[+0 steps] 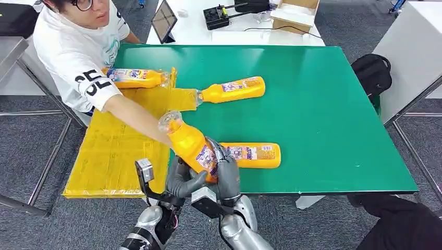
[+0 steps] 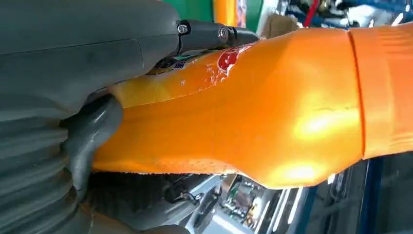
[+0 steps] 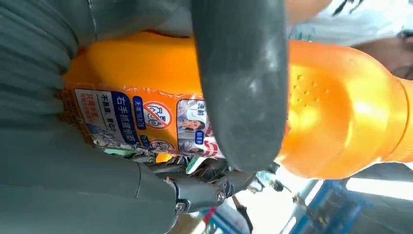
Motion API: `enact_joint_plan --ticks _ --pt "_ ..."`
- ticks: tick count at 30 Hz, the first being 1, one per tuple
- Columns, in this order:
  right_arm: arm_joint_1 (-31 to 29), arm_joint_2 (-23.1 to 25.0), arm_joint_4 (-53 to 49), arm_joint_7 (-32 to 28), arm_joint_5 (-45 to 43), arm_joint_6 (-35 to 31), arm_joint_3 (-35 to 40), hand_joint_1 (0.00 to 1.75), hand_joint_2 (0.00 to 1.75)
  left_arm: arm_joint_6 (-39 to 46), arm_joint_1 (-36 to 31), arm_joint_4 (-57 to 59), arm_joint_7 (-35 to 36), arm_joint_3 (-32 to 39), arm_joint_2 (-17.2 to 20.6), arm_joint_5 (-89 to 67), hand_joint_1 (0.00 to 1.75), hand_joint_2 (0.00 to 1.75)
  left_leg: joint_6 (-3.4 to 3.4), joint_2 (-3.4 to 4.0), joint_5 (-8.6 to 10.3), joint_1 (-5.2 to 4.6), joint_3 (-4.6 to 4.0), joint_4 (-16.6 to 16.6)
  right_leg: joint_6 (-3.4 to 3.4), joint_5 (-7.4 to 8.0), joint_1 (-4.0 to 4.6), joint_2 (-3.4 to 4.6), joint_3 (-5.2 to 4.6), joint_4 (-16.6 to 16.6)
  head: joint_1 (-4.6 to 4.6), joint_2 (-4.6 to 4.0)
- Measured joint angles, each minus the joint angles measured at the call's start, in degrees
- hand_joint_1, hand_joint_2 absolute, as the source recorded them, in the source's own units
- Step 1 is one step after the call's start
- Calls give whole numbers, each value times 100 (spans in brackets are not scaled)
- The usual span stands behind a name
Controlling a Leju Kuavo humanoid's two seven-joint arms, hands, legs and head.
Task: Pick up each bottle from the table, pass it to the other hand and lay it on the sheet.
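Orange bottles (image 1: 192, 146) with multicoloured labels (clear caps); green surface (image 1: 333, 104); yellow sheet (image 1: 112, 151) at its left edge; grey hands (image 1: 183, 180).

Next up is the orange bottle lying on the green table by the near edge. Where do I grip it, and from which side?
Judging from the head view, grip the orange bottle around its labelled middle, coming from above with the right hand. It lies flat, parallel to the near edge of the green table, so fingers can close across its width. The right hand holds the raised bottle now; the left hand must take it first.

The head view looks down onto the green table (image 1: 323, 114), while both wrist views press close against the same held bottle (image 1: 190, 143), which fills the centre of both.
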Motion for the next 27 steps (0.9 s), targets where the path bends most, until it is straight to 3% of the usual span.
enact_joint_plan --ticks 9,27 --pt "-288 -31 496 13 -207 4 572 175 175 35 125 9 -28 271 2 41 0 175 0 6 -1 0 -1 0 0 0 0 2 -8 -1 2 0" --pt "-380 -39 682 13 -222 4 712 175 175 57 147 57 -35 301 4 59 0 175 0 12 -1 0 -1 0 0 0 0 3 -10 -1 0 0"
